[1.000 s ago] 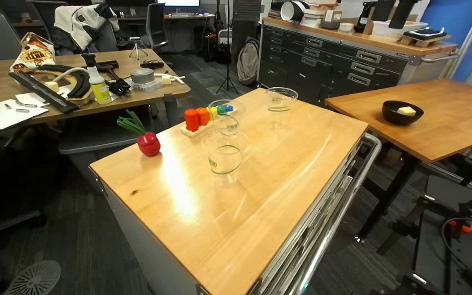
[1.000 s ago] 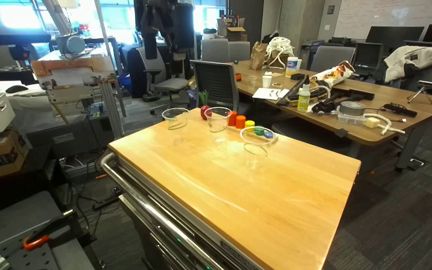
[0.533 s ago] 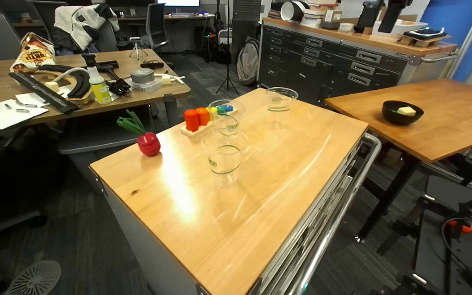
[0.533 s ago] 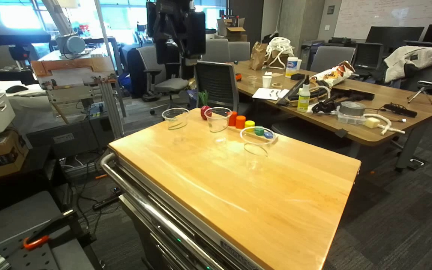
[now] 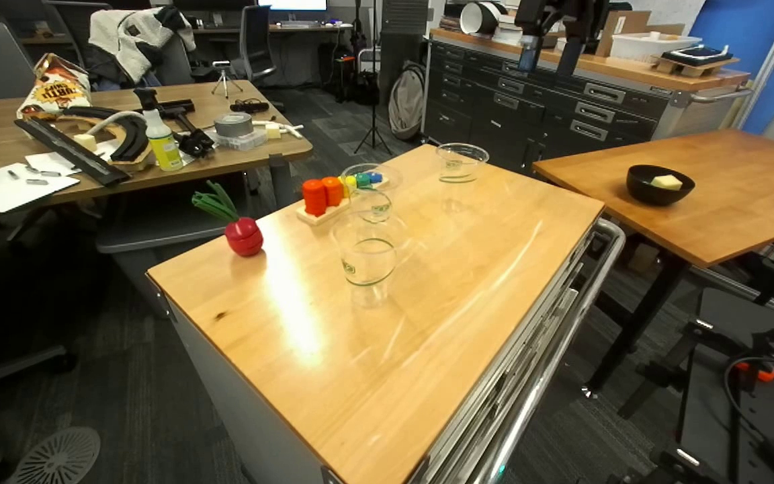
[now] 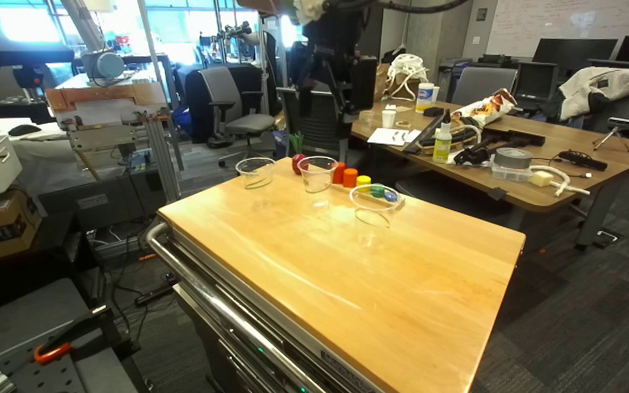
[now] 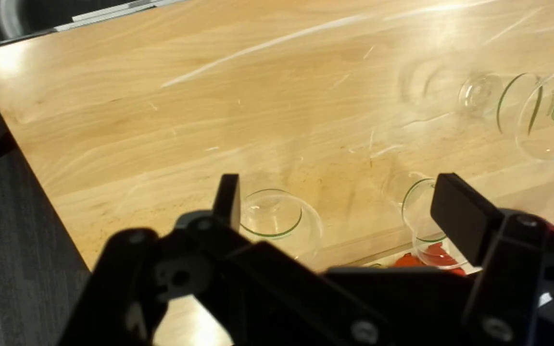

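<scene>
My gripper [image 7: 339, 202] hangs above the wooden cart top [image 5: 427, 336], open, with nothing held. In both exterior views it [image 5: 548, 55] [image 6: 330, 106] stands well clear of every object. Three clear plastic cups with green bands stand upright on the cart. Seen past my left finger is one cup [image 7: 272, 214]; partly behind the right finger is a second cup [image 7: 421, 216]; farther right is a third cup [image 7: 541, 113]. Beside the cups sits a row of coloured pegs [image 5: 314, 196] on a wooden base, mostly hidden in the wrist view. A red radish toy [image 5: 244, 235] with green leaves rests near the cart's edge.
A metal handle [image 5: 562, 349] runs along the cart's side. On a neighbouring table is a black bowl [image 5: 649, 191] with a pale yellow block [image 5: 666, 182]. A cluttered brown table [image 6: 565, 158] holds a spray bottle [image 6: 442, 143] and a tape roll [image 6: 512, 157].
The gripper has moved left and lower in an exterior view, and right and lower in the opposite one. Its jaws stay open. Cups, pegs and radish have not moved.
</scene>
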You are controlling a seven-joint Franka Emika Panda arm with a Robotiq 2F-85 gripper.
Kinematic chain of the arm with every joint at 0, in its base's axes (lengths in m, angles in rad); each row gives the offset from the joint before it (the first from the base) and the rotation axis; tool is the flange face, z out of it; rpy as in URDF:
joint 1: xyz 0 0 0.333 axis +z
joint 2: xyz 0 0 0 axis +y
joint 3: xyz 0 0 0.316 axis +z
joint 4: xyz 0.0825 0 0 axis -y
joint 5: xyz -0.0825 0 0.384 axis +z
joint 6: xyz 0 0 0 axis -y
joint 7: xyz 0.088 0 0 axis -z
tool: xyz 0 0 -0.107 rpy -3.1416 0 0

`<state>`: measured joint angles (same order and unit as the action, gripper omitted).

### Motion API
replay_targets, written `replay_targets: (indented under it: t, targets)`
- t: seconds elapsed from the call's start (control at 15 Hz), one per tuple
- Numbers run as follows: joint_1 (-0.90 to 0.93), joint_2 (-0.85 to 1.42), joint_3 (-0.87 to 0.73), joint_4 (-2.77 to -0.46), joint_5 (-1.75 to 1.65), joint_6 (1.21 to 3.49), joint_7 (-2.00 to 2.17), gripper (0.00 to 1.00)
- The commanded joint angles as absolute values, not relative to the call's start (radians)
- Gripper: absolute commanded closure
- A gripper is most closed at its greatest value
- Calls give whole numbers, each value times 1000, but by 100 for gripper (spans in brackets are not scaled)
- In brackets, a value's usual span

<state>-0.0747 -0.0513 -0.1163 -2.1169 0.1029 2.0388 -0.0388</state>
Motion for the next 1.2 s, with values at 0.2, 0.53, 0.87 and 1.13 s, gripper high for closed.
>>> replay_targets:
  t: [0.2, 0.53, 0.87, 1.13]
  targets:
    - [-102, 163, -118, -1954, 51, 2072, 0, 0]
    - [-115, 284, -125, -1891, 18, 2129, 37, 0]
    - [-130, 375, -115, -1842, 56, 2153, 21, 0]
    - [-132, 431, -116, -1805, 62, 2209, 40, 0]
